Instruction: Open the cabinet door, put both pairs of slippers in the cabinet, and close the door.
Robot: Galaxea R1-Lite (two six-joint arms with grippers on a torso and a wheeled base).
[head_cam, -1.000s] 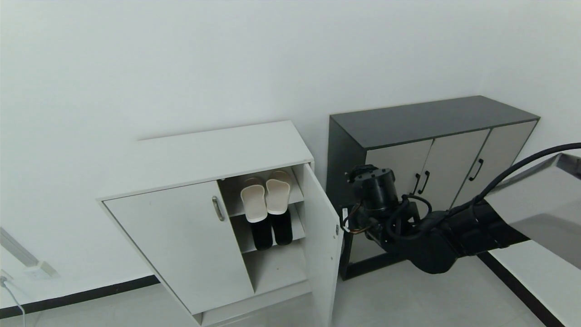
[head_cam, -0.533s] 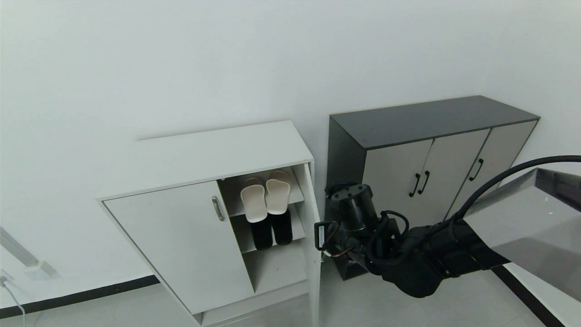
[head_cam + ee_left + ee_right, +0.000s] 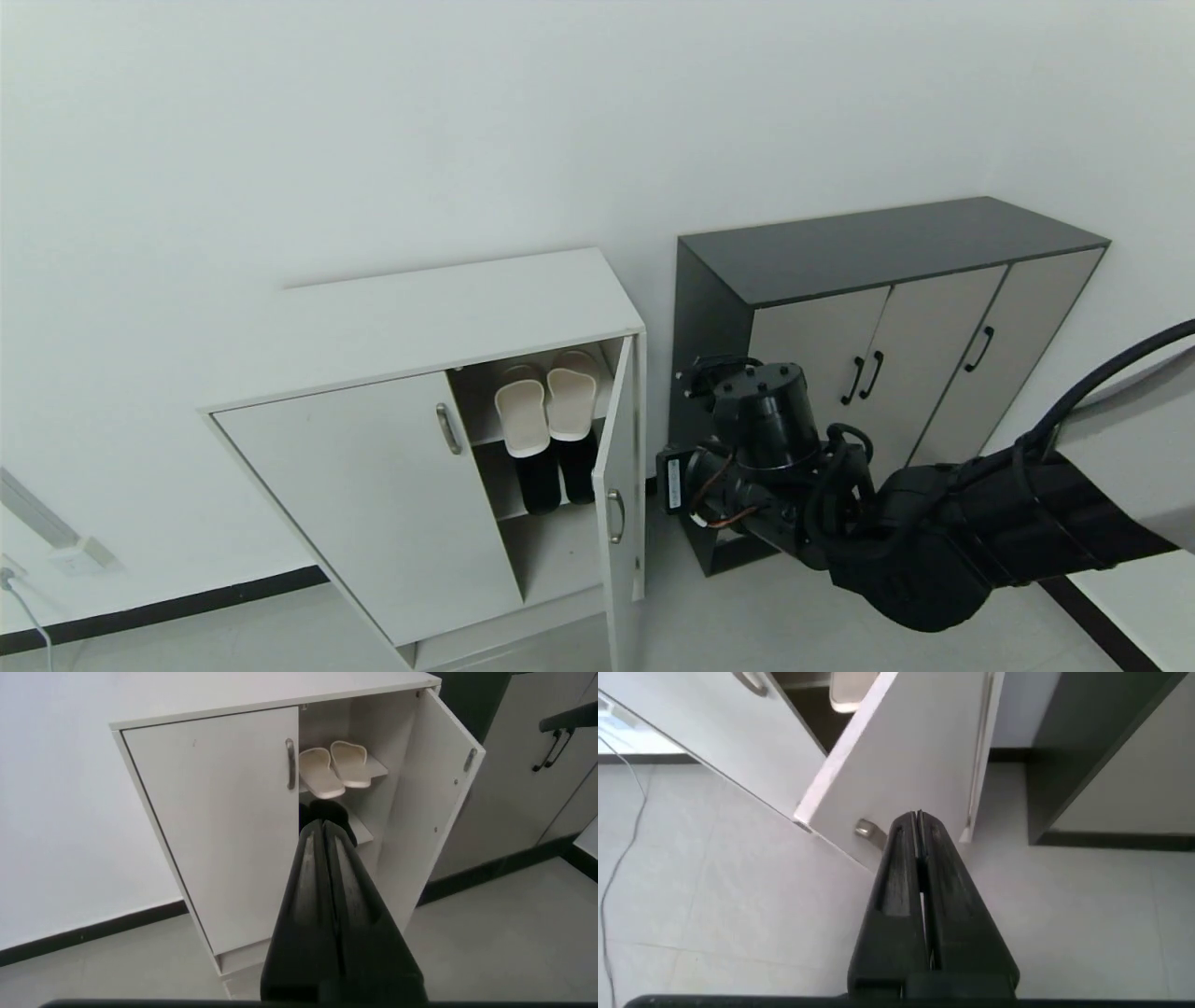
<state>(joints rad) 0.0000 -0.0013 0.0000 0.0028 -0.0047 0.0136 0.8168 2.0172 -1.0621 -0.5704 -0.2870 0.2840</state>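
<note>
Cabinet door stood partly open on the white cabinet. White slippers lay on the upper shelf, black slippers on the shelf below. Right gripper, clenched and empty, was near the door's outer face. Left gripper, likewise clenched and empty, faced the cabinet.

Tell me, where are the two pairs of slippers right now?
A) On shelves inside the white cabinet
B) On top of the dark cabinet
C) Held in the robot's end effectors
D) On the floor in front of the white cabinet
A: the cream pair lies on the upper shelf and the black pair on the shelf below it, inside the white cabinet, whose right door stands partly open.
</note>
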